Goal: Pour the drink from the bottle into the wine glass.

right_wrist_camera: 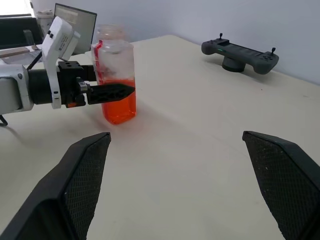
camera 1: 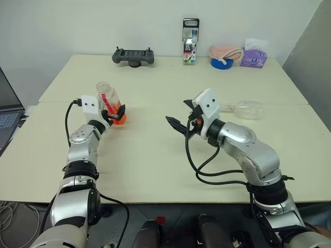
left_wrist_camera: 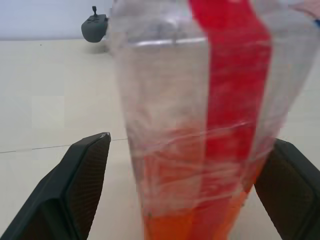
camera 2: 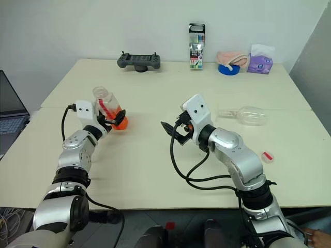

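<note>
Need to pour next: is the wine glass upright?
No. The wine glass lies on its side on the table.

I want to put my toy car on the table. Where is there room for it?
The widest bare patch lies between the bottle and the right gripper, running up to the game controller. The near edge between the arms is bare too. The far right is crowded: marker pack, tape roll, tissue pack, and the wine glass on its side.

A pale beige table [camera 1: 155,170] carries an upright bottle [camera 1: 109,103]. Well right of the bottle, a wine glass [camera 1: 248,109] lies on its side. Far behind the bottle sit a black controller [camera 1: 134,56], marker pack [camera 1: 190,42], blue tape roll [camera 1: 222,63] and purple tissue pack [camera 1: 253,57].
</note>
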You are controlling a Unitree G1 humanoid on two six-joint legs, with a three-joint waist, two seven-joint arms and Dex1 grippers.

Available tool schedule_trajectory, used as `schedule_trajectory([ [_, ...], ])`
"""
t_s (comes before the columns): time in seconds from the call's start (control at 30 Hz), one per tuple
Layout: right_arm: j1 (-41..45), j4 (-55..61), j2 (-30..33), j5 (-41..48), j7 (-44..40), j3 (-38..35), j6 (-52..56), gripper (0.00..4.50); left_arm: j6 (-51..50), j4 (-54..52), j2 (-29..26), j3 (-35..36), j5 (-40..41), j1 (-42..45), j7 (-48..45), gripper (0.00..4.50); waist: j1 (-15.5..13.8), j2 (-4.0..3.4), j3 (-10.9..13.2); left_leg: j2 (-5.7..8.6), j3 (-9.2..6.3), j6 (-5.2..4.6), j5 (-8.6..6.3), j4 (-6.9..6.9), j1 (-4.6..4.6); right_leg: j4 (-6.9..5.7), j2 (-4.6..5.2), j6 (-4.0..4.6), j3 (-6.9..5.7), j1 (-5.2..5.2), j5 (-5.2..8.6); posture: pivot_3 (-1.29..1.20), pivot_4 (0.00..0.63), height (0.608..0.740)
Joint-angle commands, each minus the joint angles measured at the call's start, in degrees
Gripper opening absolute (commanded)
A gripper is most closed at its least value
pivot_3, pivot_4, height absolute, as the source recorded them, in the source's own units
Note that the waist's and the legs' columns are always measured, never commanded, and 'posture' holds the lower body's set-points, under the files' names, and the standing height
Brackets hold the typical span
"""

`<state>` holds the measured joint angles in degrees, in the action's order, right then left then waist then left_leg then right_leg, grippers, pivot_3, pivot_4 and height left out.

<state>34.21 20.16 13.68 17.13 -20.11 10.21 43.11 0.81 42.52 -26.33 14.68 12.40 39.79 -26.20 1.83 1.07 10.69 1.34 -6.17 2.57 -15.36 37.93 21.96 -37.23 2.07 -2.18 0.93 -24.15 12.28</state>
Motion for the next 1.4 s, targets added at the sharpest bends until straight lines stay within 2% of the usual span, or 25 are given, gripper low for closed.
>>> schedule_trajectory([
  [0.03,-0.28,-0.04,-1.24,1.09,3.71,-7.29,0.21,4.5,-2.18,-6.92,-0.25,0.53,0.89,-2.62,0.83,4.42,-0.02,0.0,0.0,0.0,0.0,0.0,0.0,0.0,0.0,-0.01,0.0,0.0,0.0,0.0,0.0,0.0,0.15,0.74],
  [0.13,-3.57,-3.29,-3.43,3.2,7.83,-16.38,0.27,4.5,-6.32,-16.74,-0.6,1.85,2.8,-9.89,1.23,4.42,-0.02,0.04,-0.03,-0.02,0.0,0.0,0.0,-0.03,-0.01,0.02,0.01,0.01,0.02,0.0,0.0,0.0,0.15,0.74],
  [0.3,-8.5,-8.46,-7.63,7.1,11.08,-25.33,-2.2,4.5,-13.51,-36.2,-1.16,4.53,7.96,-26.51,-0.73,4.42,0.17,-0.01,-0.01,-0.06,0.13,0.0,-0.02,-0.14,-0.03,0.08,0.06,0.01,0.16,-0.03,0.0,0.0,0.15,0.74],
  [0.4,-7.51,-11.47,-12.79,13.46,14.93,-32.72,-1.59,4.5,-16.76,-49.22,-2.02,1.13,11.16,-36.33,-6.42,4.42,0.41,-0.06,0.02,-0.13,0.21,0.0,-0.02,-0.15,-0.06,0.02,0.03,0.04,0.23,-0.08,0.0,0.0,0.15,0.74],
  [0.47,-6.65,-13.15,-15.0,16.96,16.83,-35.99,-0.97,4.5,-18.45,-54.24,-2.43,-1.11,11.78,-39.09,-8.25,4.42,0.16,-0.11,0.02,-0.17,0.21,0.0,-0.01,-0.13,-0.1,0.06,-0.02,0.08,0.19,0.0,0.03,0.0,0.15,0.74],
  [0.63,-0.53,-23.45,-20.39,29.11,21.69,-45.17,-2.75,4.5,-20.31,-59.89,-2.64,-10.3,10.1,-36.16,-11.91,4.42,-0.24,-0.15,0.0,-0.1,0.17,-0.06,0.03,-0.04,-0.16,0.09,-0.08,0.09,0.12,0.15,0.07,0.0,0.15,0.74],
  [0.8,7.64,-39.76,-20.1,36.13,23.75,-52.57,-10.32,4.5,-21.22,-58.78,-1.12,-14.39,9.63,-29.58,-11.96,4.42,0.05,-0.17,0.0,-0.11,0.25,-0.07,0.03,-0.11,-0.14,0.11,-0.12,0.21,0.16,0.1,0.0,0.0,0.15,0.74],
  [0.97,16.0,-60.75,-15.08,37.32,18.92,-56.79,-20.38,4.5,-21.73,-58.06,-0.57,-14.94,9.3,-26.87,-11.77,4.42,1.02,-0.19,0.01,-0.17,0.34,-0.1,0.02,-0.15,-0.19,0.06,-0.2,0.21,0.24,0.08,-0.01,0.0,0.15,0.74],
  [1.13,23.59,-78.23,-11.31,35.68,13.38,-57.07,-26.86,4.5,-23.05,-59.07,-2.12,-14.16,9.49,-27.4,-12.4,4.42,1.46,-0.19,0.0,-0.22,0.42,-0.11,0.02,-0.14,-0.22,0.09,-0.29,0.21,0.34,0.11,0.0,0.0,0.15,0.74],
  [1.3,29.78,-90.01,-9.8,34.61,11.28,-57.91,-33.52,4.5,-24.92,-60.59,-3.86,-13.41,10.19,-27.29,-12.46,4.42,1.75,-0.19,0.0,-0.59,0.7,-0.14,0.0,-0.15,-0.3,0.13,-0.69,0.3,0.58,0.08,-0.06,0.0,0.15,0.74],
  [1.4,31.24,-93.15,-9.82,33.48,11.48,-57.79,-35.78,3.91,-25.68,-61.28,-4.52,-13.13,10.08,-27.19,-12.28,4.5,1.7,-0.19,0.0,-0.88,0.98,-0.28,-0.08,-0.16,-0.38,0.17,-0.98,0.38,0.81,0.04,-0.1,0.0,0.15,0.74],
])
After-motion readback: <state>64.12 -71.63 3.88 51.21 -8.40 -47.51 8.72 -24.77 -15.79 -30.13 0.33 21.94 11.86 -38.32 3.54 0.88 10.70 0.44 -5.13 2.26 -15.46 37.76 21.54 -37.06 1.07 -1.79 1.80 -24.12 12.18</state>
